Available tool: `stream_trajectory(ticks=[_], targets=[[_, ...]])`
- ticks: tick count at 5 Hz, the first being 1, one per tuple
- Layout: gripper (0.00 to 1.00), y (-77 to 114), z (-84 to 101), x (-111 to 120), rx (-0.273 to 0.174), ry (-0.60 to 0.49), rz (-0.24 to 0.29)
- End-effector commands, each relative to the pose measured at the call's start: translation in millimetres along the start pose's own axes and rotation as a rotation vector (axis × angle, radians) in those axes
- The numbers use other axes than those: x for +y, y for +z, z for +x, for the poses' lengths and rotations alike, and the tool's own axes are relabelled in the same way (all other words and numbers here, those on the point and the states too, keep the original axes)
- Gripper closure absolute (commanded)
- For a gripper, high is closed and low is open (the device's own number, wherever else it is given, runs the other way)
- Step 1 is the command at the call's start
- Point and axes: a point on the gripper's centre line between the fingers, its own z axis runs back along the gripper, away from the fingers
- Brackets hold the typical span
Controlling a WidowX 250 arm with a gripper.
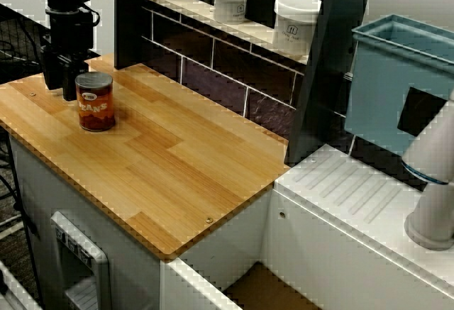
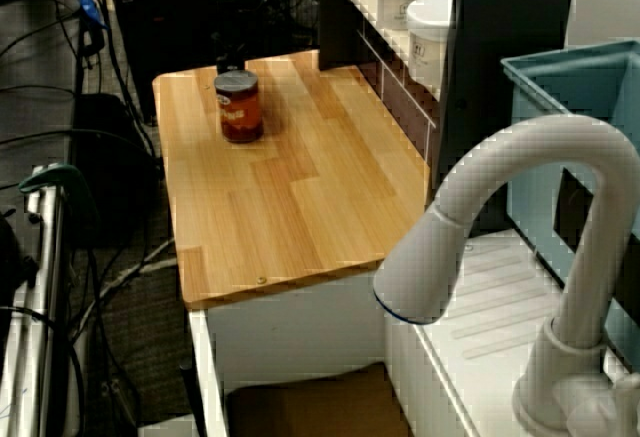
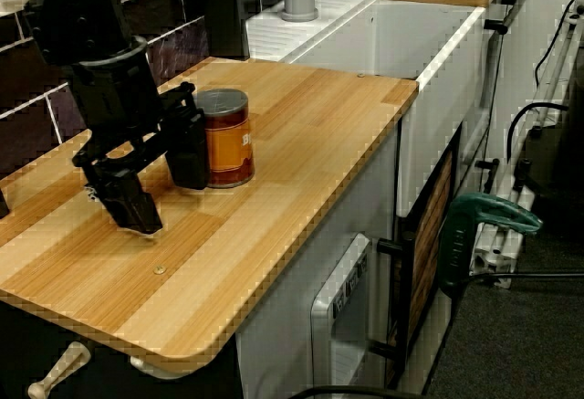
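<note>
A tin can [image 1: 95, 101] with an orange-red label stands upright on the wooden counter [image 1: 177, 175], near its far left end. My black gripper [image 1: 61, 85] hangs just behind the can in the view from the sink side, fingertips down at the wood. In the view from the counter's end the gripper [image 3: 164, 187] is open. One finger [image 3: 189, 154] sits right against the can [image 3: 226, 139], the other finger [image 3: 135, 205] is farther out, and nothing lies between them. In the view over the faucet the can [image 2: 240, 107] shows clearly, while the gripper behind it is lost against the dark background.
A pale shelf above the tiled wall carries white jars [image 1: 231, 0] [image 1: 296, 23]. A teal bin [image 1: 401, 83] and a white faucet [image 2: 500, 227] stand by the ribbed white drainboard [image 1: 347, 189]. The counter drops off at its front edge [image 3: 274, 262], with a dishwasher front [image 3: 351, 299] below.
</note>
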Motion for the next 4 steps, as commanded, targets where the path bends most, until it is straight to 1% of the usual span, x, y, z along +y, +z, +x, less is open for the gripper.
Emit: stream_trajectory(ticks=[1, 2, 3, 4], targets=[[0.0, 18.3, -1.0, -35, -0.088, 0.027, -0.015], [0.0, 13.8, 2.0, -60, -0.125, 0.055, -0.034], [0.0, 12.6, 6.4, -85, -0.15, 0.08, -0.043], [0.0, 9.5, 10.4, -101, -0.159, 0.113, -0.052]])
